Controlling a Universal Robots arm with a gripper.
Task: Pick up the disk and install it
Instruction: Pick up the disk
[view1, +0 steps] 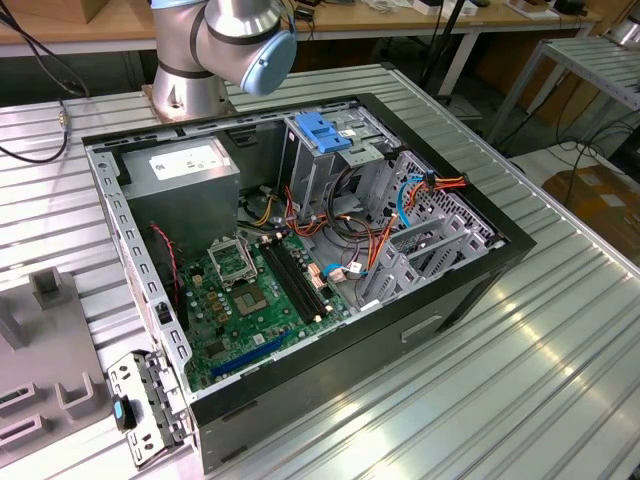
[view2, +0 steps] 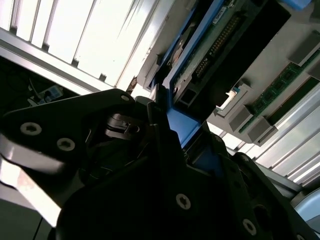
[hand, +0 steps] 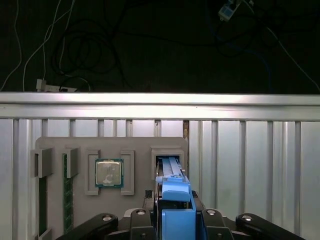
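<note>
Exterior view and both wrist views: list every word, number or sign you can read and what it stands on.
No text can be read.
White sticker on the power-supply box: print too small.
Processor in the grey tray: markings too faint.
No legible print on the disk in either wrist view.

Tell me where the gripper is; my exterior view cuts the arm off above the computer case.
Observer: In the first wrist view the gripper is at the disk, which stands on edge in a slot of the grey fixture plate.
Operator: Anything else on that plate?
Observer: A processor chip lies in a recess beside the disk's slot.
Operator: Which face of the disk shows?
Observer: The second wrist view shows its green circuit board.
</note>
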